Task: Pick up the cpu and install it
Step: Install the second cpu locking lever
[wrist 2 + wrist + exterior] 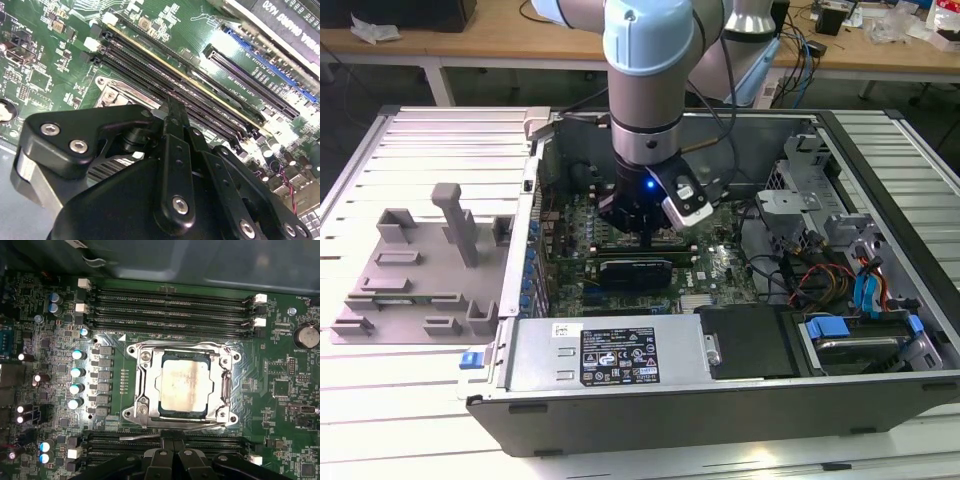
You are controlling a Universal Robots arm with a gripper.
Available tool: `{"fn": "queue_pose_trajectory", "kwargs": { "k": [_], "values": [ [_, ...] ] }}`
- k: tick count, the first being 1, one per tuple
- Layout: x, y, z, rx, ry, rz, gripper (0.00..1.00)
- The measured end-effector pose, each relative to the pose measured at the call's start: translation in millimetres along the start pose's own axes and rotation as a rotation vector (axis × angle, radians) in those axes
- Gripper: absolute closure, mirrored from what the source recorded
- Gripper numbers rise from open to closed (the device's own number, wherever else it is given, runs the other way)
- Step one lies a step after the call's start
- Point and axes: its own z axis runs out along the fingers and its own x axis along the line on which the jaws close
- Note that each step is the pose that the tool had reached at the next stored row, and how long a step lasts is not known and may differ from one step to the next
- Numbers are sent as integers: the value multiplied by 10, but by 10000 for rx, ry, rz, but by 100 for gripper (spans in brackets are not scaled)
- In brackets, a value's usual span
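The cpu [185,385] lies flat in the metal socket frame [142,390] on the green motherboard [280,370], its pale metal top facing up, seated square within the frame's opening. It looks already placed in the socket, not carried.

In the first wrist view the pincer [172,452] sits just beyond the socket's near edge, over the bank of black memory slots [125,440] that runs alongside the frame. The cpu lies directly ahead of the fingertips, close but apart from them. In both wrist views the two black fingers [175,135] stand pressed together with no gap showing, and nothing is held between them.

The chip is nearly square, so it has no real long axis; its edges run parallel to the memory slots on either side of it.

In the exterior view the arm [650,90] reaches straight down into the open computer case [720,400], which lies on the slatted table [440,150], and the grey fixture blocks [420,270] stand well off to one side of the pincer.
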Motion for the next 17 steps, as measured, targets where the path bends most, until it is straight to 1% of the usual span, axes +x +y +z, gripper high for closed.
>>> {"fn": "queue_pose_trajectory", "kwargs": {
  "k": [3,4,5,7,8,9,10,11,13,14,15,16,17],
  "values": [
    [12,11,16,-1,-6,1,89],
    [23,18,17,0,-22,0,89],
    [46,32,17,4,-73,-2,89],
    [78,42,16,4,-136,-5,89],
    [117,45,13,8,-185,-7,89],
    [153,47,11,9,-211,-6,89],
    [172,48,9,11,-224,-8,89],
    [203,49,7,13,-269,-11,89],
    [233,51,5,14,-323,-12,89],
    [261,52,3,15,-367,-13,89],
    [274,52,2,15,-386,-15,89],
    [304,50,0,13,-422,-16,89],
    [317,41,-1,10,-435,-16,89]
  ]
}}
